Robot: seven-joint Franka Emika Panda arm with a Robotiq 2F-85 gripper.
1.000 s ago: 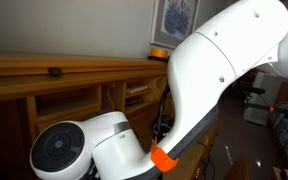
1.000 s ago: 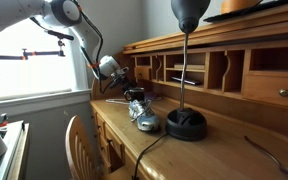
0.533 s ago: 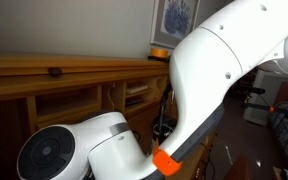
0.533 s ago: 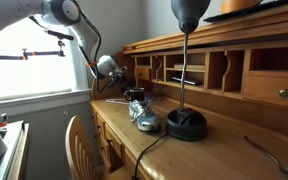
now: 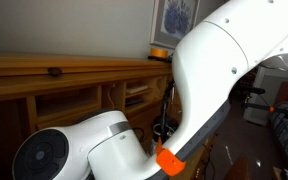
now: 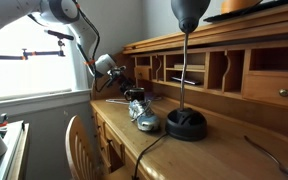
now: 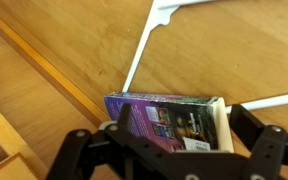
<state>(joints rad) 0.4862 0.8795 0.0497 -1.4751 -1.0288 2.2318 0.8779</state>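
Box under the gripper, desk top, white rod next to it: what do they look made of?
Box: likely printed cardboard or a paper sleeve, fairly glossy; purple cover art with small pictures, pale plain edge.
Desk top: wood with a satin varnish; visible grain, warm brown tone, a raised strip running across it.
White rod: probably plastic or coated wire, smooth and uniformly white; too thin to say which.

A long brown wooden desk [image 6: 219, 150] with open cubbyholes carries a tall black lamp [image 6: 184, 75] on a round base. Just beside the base, at its 9 o'clock, lies a shiny silver-grey object [image 6: 144, 121]. A thin black cable [image 6: 272, 156] trails at the lamp's 7 o'clock, and a curved wooden chair back [image 6: 81, 140] stands at 8 o'clock. A small orange bowl [image 5: 159, 52] sits on the desk's top shelf, with a framed picture [image 5: 174, 20] at its 12 o'clock. A white wire hanger [image 7: 149, 45] lies flat on the wood.
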